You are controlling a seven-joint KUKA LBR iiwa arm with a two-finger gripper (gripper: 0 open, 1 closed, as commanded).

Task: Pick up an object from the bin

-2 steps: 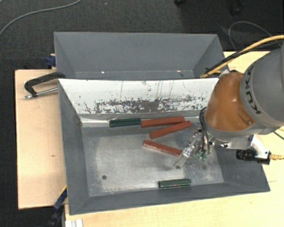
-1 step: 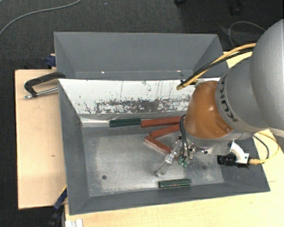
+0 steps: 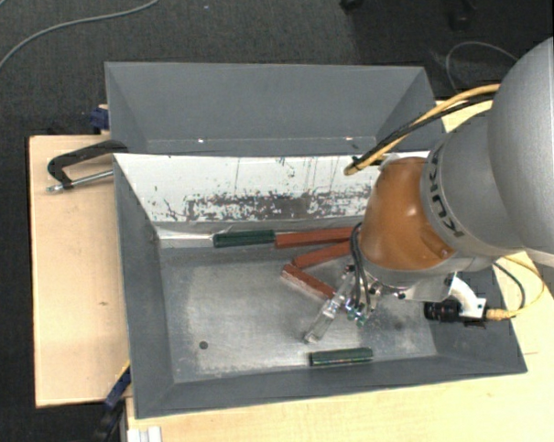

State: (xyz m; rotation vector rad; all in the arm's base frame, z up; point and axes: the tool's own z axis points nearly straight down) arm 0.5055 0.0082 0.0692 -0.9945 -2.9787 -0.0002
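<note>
Tool [image 3: 347,306] first: it hangs low beneath the arm's orange cover [image 3: 400,215], close to the floor of the grey bin [image 3: 143,295], right of the middle and somewhat toward the front wall. How wide it stands I cannot tell, since the cover and the wrist above hide most of it. Nearest to it lies a short reddish stick [image 3: 305,281] with a pale edge, flat on the bin's floor. The stick slants from upper left to lower right, and its lower end is just beside the tool on the view's left. A silvery piece [image 3: 320,323] slants out from under the tool toward the front left (whether it is a part of the tool or a loose thing of the bin, I cannot tell). Behind the reddish stick, along the foot of the back wall, a rear brown bar [image 3: 312,236] lies end to end with a back green bar [image 3: 244,237], the green one to the left. Just in front of them a nearer brown bar [image 3: 320,255] lies slightly tilted, its right end hidden under the arm. A front green bar [image 3: 341,356] lies flat along the foot of the front wall, in front of the tool and well apart from the other things. A small dark spot [image 3: 203,346] sits on the floor at the front left, too small to name.
</note>
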